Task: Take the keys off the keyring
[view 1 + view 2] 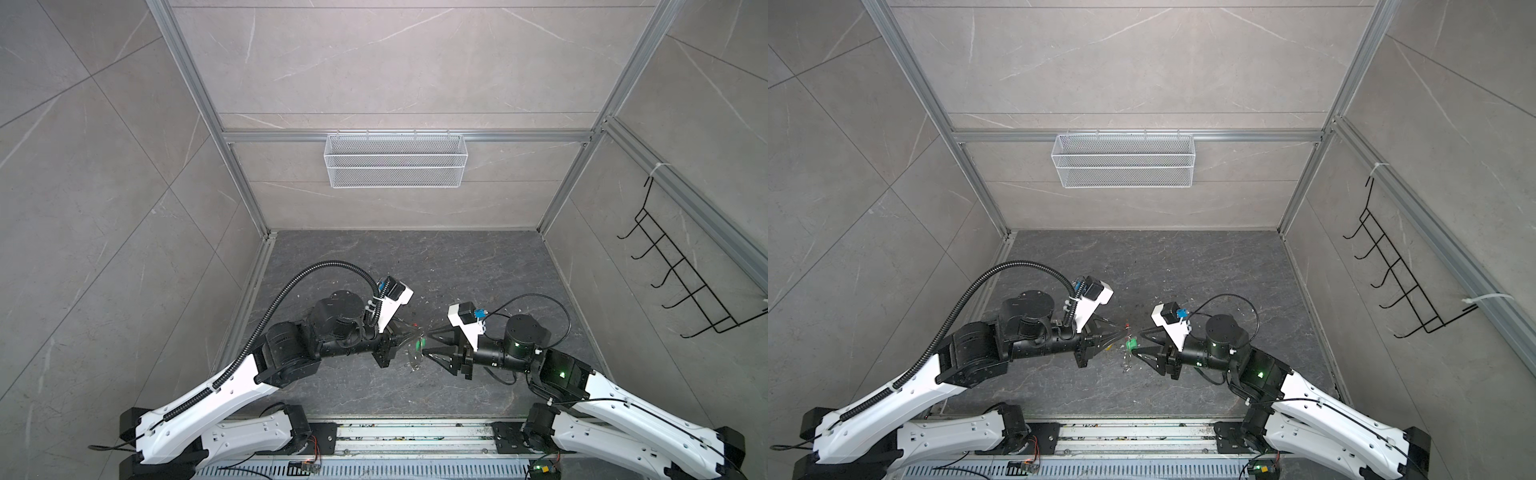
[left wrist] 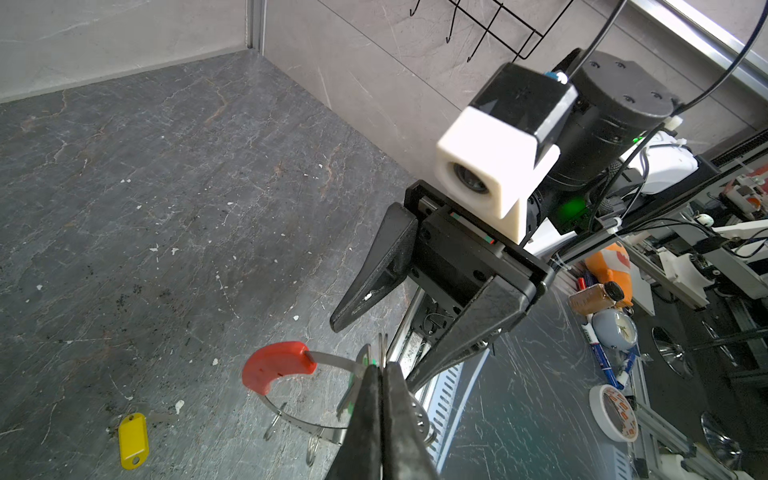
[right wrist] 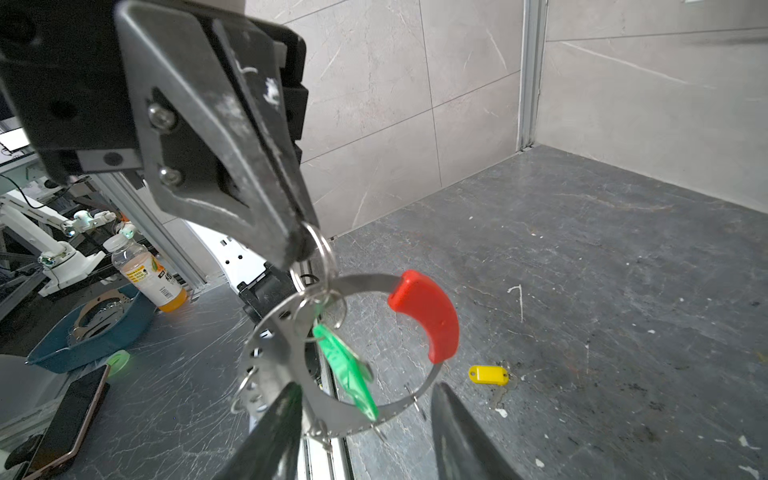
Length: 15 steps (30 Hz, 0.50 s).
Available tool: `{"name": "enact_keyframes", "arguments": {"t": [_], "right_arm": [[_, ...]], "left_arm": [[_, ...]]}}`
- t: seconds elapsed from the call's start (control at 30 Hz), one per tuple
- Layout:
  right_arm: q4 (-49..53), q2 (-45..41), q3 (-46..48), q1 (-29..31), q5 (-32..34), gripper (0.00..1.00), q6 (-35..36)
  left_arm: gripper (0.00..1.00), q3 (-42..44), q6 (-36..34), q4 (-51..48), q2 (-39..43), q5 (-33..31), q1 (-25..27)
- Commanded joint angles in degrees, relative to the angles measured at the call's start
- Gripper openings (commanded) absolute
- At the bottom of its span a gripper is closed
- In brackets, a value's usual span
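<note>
Left gripper (image 2: 380, 374): jaws clamped on silver split ring (image 3: 322, 249) carrying red-sleeved grey metal keyring (image 3: 428, 316), mint-green tagged key (image 3: 345, 365) attached. Right gripper (image 1: 427, 344): jaws apart, empty. Yellow-tagged key (image 3: 488, 375) on bench (image 3: 582, 270).

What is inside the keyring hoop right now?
The green key tag hangs within the keyring, beside small silver split rings. The shut left gripper hides where it grips; the key's blade cannot be made out.

We see keyring (image 3: 270, 332): bright brushed metal, smooth red plastic sleeve (image 3: 428, 316). Green key tag (image 3: 349, 370): glossy, translucent plastic; yellow key tag (image 3: 488, 375): opaque plastic. Desk (image 3: 602, 291): matt, stone-look, scuffed.
</note>
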<state>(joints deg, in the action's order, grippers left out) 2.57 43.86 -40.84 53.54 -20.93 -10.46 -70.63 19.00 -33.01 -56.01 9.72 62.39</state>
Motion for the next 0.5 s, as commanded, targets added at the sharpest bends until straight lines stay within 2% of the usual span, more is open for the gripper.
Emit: {"name": "enact_keyframes", "arguments": {"t": [0.0, 0.07, 0.2, 0.33, 0.47], "right_arm": [[0.71, -3.74, -2.57, 0.01, 3.68, 0.51, 1.84], [0.95, -5.18, -3.37, 0.05, 4.46, 0.49, 1.83], [1.34, -2.41, -6.65, 0.03, 0.84, 0.42, 1.10], [1.62, 2.01, -9.65, 0.02, -4.08, 0.43, 0.25], [1.69, 3.61, -10.15, 0.07, -5.70, 0.41, -0.19]], "left_arm": [[0.00, -0.91, -1.73, 1.00, 1.05, 2.39, 0.11], [0.00, -1.26, -1.91, -0.02, 0.99, 2.59, 0.14], [0.00, -1.62, -2.34, -1.01, 0.79, 4.17, 0.11], [0.00, -1.62, -2.37, -1.09, 0.88, 4.78, 0.18], [0.00, -1.35, -2.36, -0.75, 1.08, 5.23, 0.14]]}}
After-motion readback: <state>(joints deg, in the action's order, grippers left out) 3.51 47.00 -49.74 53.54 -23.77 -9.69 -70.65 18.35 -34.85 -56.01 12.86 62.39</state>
